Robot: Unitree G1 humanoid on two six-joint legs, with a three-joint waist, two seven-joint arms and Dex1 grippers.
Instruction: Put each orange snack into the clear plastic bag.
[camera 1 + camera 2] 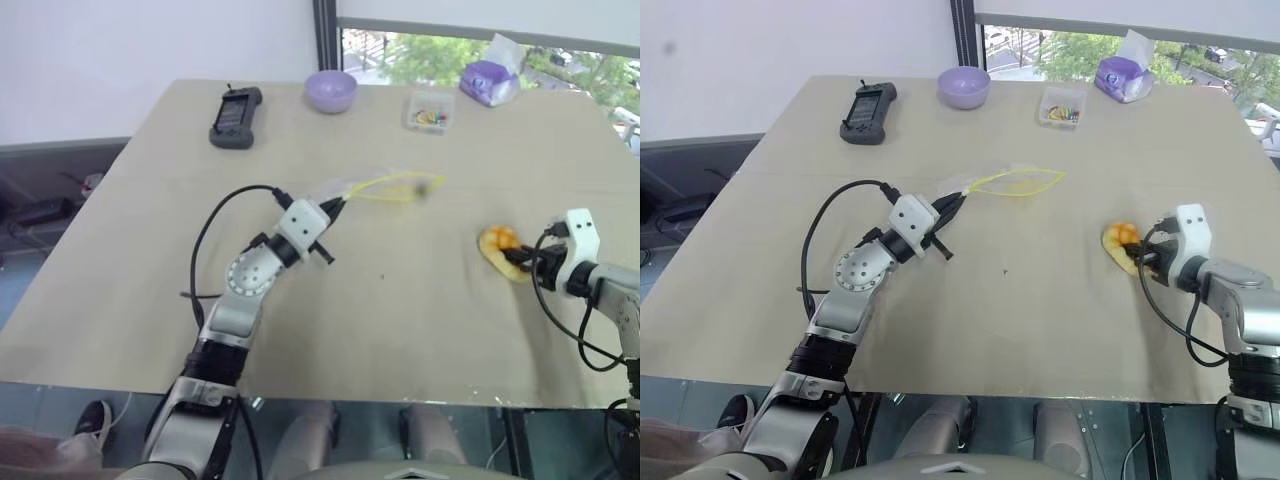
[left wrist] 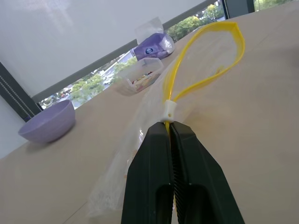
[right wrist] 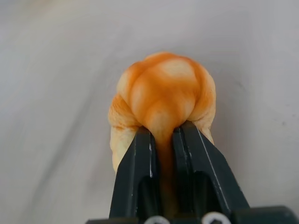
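Observation:
An orange snack, a soft orange-yellow bun, lies on the beige table at the right. My right gripper is shut on its near edge and squeezes it between the black fingers. The clear plastic bag lies near the table's middle with its yellow-edged mouth gaping in a loop. My left gripper is shut on the bag's corner by the small white clip. In the head views the left gripper sits at the bag's left end.
Along the far edge stand a black handheld device, a purple bowl, a small clear box of colourful bits and a purple tissue pack. The table's front edge runs close to me.

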